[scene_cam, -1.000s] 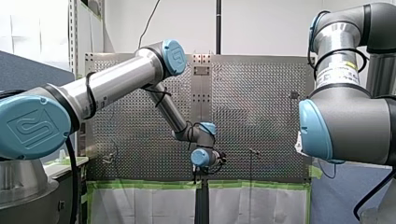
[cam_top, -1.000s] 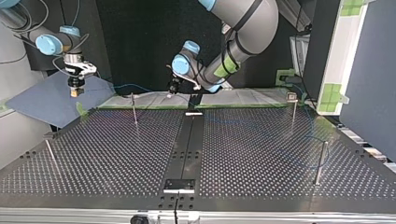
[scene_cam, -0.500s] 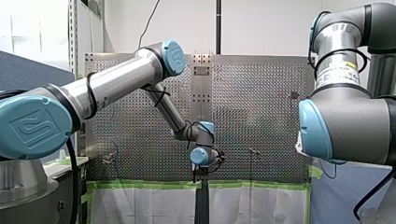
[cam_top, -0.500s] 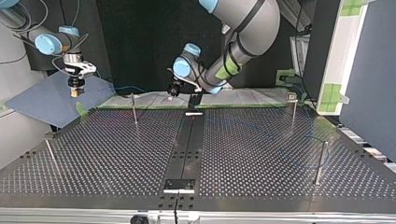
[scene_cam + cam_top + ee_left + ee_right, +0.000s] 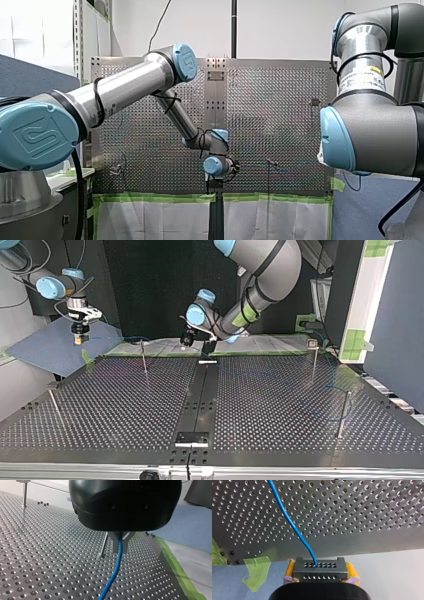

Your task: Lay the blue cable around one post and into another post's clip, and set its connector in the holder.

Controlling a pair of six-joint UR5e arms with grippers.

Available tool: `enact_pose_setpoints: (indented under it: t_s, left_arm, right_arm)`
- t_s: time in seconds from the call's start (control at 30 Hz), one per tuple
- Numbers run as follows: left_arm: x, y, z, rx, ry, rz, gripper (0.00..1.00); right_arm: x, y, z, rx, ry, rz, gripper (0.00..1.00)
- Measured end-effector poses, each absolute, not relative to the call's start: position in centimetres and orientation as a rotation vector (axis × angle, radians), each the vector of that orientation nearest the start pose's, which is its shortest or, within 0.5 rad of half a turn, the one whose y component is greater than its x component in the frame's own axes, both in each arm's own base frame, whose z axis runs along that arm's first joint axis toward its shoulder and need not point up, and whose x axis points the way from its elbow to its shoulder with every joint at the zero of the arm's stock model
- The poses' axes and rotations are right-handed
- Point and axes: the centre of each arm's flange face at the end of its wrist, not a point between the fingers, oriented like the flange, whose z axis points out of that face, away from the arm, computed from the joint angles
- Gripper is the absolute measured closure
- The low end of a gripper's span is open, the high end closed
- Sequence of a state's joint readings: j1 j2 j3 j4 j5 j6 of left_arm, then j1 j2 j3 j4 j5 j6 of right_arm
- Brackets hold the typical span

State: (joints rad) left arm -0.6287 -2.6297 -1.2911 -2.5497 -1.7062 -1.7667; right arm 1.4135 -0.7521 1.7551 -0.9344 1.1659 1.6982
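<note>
Two grippers, one cable, and we have a hold on it twice. Our left gripper (image 5: 120, 543) has its metal fingers (image 5: 114, 543) pinched together on the blue cable (image 5: 113, 576), which comes out from between them and slopes away over the perforated table (image 5: 50, 562). A thin metal post (image 5: 104, 544) stands just beside those fingers, apart from the cable. In the top view this gripper hangs low near the table's far edge, close to the dark centre strip (image 5: 200, 395). Over to our right gripper (image 5: 320, 568): its yellow pads (image 5: 290, 570) are clamped on either side of the grey connector (image 5: 320, 574), a block with rows of small holes, and the cable leaves the connector's middle and curves off across the table. The connector sits off the table, past its edge, near a scrap of green tape (image 5: 257, 573). The top view puts that gripper at the left, above a blue mat (image 5: 45, 352), well apart from our left one.
</note>
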Motion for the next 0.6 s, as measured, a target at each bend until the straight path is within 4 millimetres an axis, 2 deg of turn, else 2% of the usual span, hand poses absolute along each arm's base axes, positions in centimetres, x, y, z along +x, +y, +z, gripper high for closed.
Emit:
enact_pose_setpoints:
  t_s: [0.6]
  left_arm:
    - [52.29,-52.09,-2.1,0.276,1.759,-0.476,1.0]
  right_arm:
    - [7.24,-62.7,1.58,1.369,-1.264,1.453,1.0]
